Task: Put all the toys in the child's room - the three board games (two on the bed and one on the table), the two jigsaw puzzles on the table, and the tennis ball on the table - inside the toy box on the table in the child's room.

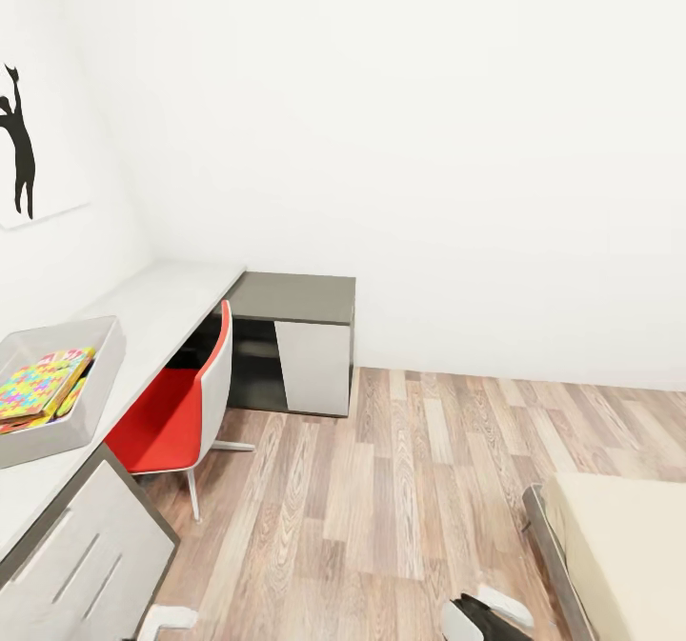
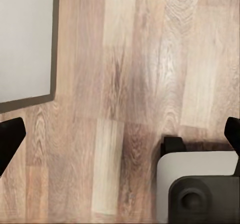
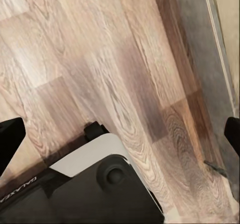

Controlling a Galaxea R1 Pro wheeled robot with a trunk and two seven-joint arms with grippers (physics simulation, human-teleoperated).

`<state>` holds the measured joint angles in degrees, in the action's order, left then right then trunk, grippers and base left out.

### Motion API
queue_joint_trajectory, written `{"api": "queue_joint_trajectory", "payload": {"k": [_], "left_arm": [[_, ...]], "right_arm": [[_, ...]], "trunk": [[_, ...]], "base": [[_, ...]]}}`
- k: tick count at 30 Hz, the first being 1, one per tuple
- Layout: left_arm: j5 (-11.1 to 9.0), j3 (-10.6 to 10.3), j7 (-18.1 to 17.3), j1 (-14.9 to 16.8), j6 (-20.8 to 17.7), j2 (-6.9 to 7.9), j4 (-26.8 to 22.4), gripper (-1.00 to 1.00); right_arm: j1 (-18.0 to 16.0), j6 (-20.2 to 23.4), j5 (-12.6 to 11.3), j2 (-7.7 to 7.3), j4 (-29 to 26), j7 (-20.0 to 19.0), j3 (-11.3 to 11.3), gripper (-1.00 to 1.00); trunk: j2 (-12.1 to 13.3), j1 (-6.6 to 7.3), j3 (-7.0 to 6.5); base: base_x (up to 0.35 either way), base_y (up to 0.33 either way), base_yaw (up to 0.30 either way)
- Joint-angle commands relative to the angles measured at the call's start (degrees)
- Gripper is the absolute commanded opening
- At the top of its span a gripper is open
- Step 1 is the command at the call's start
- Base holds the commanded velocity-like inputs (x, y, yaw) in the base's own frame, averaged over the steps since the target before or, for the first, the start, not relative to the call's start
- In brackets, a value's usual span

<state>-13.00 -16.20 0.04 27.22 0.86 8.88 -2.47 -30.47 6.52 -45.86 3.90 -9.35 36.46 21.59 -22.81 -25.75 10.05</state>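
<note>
The toy box [image 1: 90,374] is cut off by the head view's left edge, so its far end cannot be seen. Inside it, the jigsaw puzzles [image 1: 38,384] overlap and run off the same edge; how many lie there, and whether anything sits beneath them, cannot be told. The bed [image 1: 624,546], right of the toy box, shows just one corner. In each wrist view the dark tips of the fingers [image 2: 10,139] [image 3: 10,136] enter at the sides.
</note>
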Motion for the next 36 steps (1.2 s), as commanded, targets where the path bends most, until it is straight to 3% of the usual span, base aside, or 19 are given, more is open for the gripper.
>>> {"api": "queue_joint_trajectory", "payload": {"k": [1,9,19,25,36], "left_arm": [[-0.5,-0.5,0.1,-0.7,0.8,0.0,0.0,1.0],[-0.5,-0.7,0.5,-9.0,4.9,0.19,0.1,1.0],[-0.6,-0.9,0.6,-16.0,6.4,0.17,0.2,1.0],[-0.6,-0.9,0.6,-17.1,6.3,-0.23,0.2,1.0],[-0.5,-0.7,0.5,-17.3,6.4,-0.83,0.2,1.0]], "right_arm": [[0.4,-0.1,0.0,0.18,0.9,0.4,0.6,1.0],[7.8,-7.8,0.1,1.1,4.7,0.4,0.8,1.0],[14.0,-13.3,-0.1,0.56,5.0,0.5,0.7,1.0],[15.2,-16.2,-0.3,0.29,5.1,0.5,0.6,1.0],[17.4,-16.7,-0.5,0.23,5.5,0.5,0.6,1.0]], "trunk": [[-0.1,-0.04,0.09],[-0.1,-0.04,0.09],[-0.1,-0.04,0.09],[-0.1,-0.04,0.09],[-0.1,-0.04,0.09]], "base": [[0.0,0.0,0.0],[0.0,0.0,0.0],[0.0,0.0,0.0],[0.0,0.0,0.0],[0.0,0.0,0.0]]}}
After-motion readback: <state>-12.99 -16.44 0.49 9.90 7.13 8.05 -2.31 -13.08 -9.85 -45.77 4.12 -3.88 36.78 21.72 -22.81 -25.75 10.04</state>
